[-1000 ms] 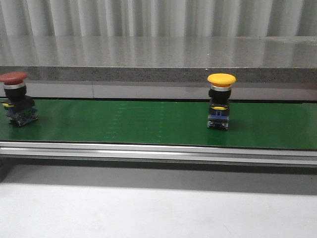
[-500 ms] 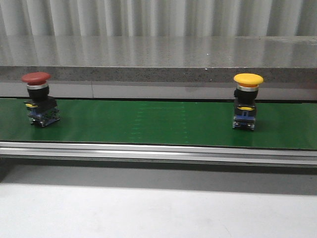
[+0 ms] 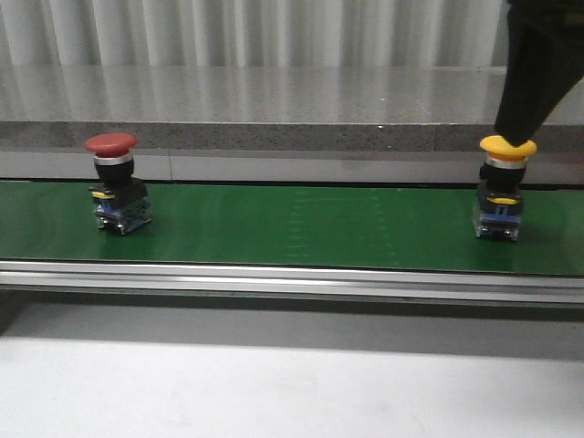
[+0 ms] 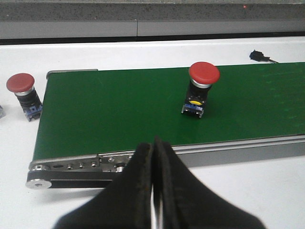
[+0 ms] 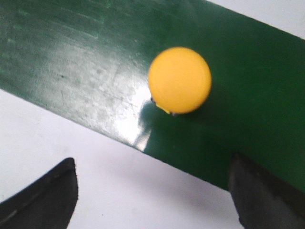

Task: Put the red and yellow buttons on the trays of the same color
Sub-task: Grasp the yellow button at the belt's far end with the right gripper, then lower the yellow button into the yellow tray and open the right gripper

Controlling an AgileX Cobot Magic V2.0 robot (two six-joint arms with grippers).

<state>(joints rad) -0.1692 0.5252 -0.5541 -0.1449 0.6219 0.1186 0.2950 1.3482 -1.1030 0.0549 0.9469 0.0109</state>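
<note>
A red button [image 3: 111, 182] stands upright on the green belt [image 3: 292, 224] at the left; the left wrist view shows this red button [image 4: 202, 88] too. A yellow button [image 3: 500, 187] stands on the belt at the far right. My right arm [image 3: 538, 64] reaches down from the top right, its dark tip just over the yellow cap. From above, the yellow button [image 5: 179, 79] lies beyond my right gripper [image 5: 152, 191], which is open with nothing between its fingers. My left gripper [image 4: 153, 148] is shut and empty, in front of the belt's near rail. No trays are in view.
Another red button [image 4: 23, 93] stands on the white table beside the belt's end. A small black connector [image 4: 259, 56] lies behind the belt. The belt's metal rail [image 3: 292, 278] runs along its near side, and a grey stone ledge [image 3: 274, 109] runs behind it.
Both buttons have travelled to the right along the belt. My right arm has come into the front view above the yellow button.
</note>
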